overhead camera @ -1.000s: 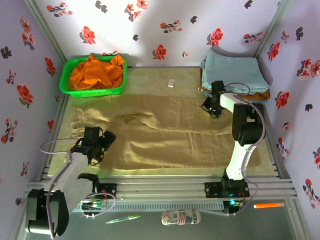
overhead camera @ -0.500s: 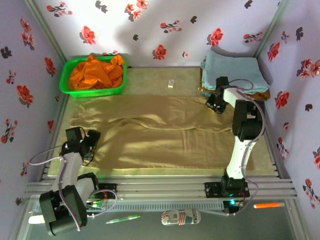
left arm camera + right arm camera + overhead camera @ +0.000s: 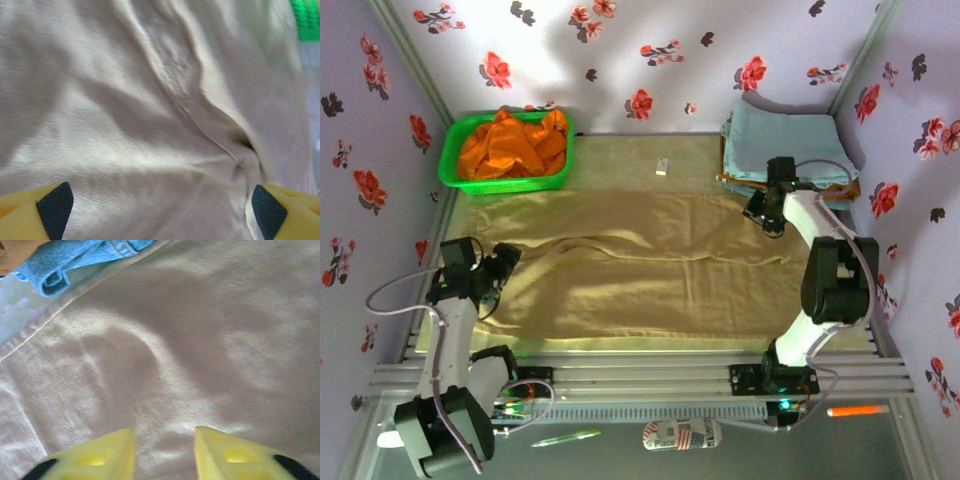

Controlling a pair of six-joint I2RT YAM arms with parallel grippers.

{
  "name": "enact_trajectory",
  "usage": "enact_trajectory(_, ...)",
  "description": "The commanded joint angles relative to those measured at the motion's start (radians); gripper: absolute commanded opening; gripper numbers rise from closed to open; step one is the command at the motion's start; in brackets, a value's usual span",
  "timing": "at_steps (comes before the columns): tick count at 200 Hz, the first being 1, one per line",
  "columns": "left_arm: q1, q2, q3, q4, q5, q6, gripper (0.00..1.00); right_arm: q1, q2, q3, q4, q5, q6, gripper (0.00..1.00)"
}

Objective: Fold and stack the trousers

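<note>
**A:** Across the table (image 3: 650,150), from left edge to right, the trousers (image 3: 640,260) lie flat. They are soft satiny khaki, with long seams and shallow ripples near the left edge.

**B:** Which step?

**A:** Spreading looks done and folding not yet begun, I'd judge. The left gripper (image 3: 502,268) is over the left end, jaws wide and empty. The right gripper (image 3: 760,213) is near the far right corner beside the blue cloth (image 3: 785,145), fingers slightly parted and pinching nothing.

**B:** Next?

**A:** Probably a firm pinch on each end, then a lift across.
</note>
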Motion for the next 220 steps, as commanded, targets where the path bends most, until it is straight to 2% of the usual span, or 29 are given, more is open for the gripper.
enact_trajectory(1,-0.098,0.032,0.003,0.064,0.021,-0.015,0.96,-0.044,0.027,-0.085,-0.013,0.035,0.021,0.2)
enact_trajectory(14,-0.152,0.078,-0.007,0.116,0.018,-0.035,0.96,-0.069,0.037,-0.128,0.01,0.033,0.034,0.06)
enact_trajectory(25,-0.185,0.118,-0.019,0.156,0.018,-0.048,0.96,-0.09,0.048,-0.15,0.026,0.039,0.039,0.0)
enact_trajectory(83,-0.208,0.154,-0.063,0.25,0.02,-0.048,0.96,-0.201,0.138,-0.116,-0.005,0.092,0.015,0.0)
enact_trajectory(105,-0.207,0.169,-0.07,0.26,0.02,-0.04,0.97,-0.239,0.186,-0.052,-0.028,0.125,0.0,0.12)
enact_trajectory(126,-0.199,0.178,-0.081,0.268,0.02,-0.033,0.97,-0.251,0.22,0.015,-0.046,0.038,-0.03,0.35)
enact_trajectory(147,-0.193,0.178,-0.088,0.274,0.023,-0.024,0.97,-0.244,0.144,0.012,-0.043,-0.017,-0.038,0.47)
enact_trajectory(164,-0.193,0.178,-0.092,0.284,0.024,-0.023,0.97,-0.253,0.055,-0.017,-0.045,-0.017,-0.03,0.52)
enact_trajectory(180,-0.193,0.179,-0.099,0.301,0.029,-0.028,0.97,-0.276,-0.011,-0.039,-0.076,0.079,-0.013,0.59)
enact_trajectory(193,-0.193,0.183,-0.106,0.321,0.036,-0.031,0.97,-0.318,-0.047,-0.075,-0.081,0.132,0.013,0.6)
enact_trajectory(220,-0.192,0.194,-0.115,0.335,0.044,-0.025,0.97,-0.423,-0.067,-0.169,-0.032,0.063,0.048,0.59)
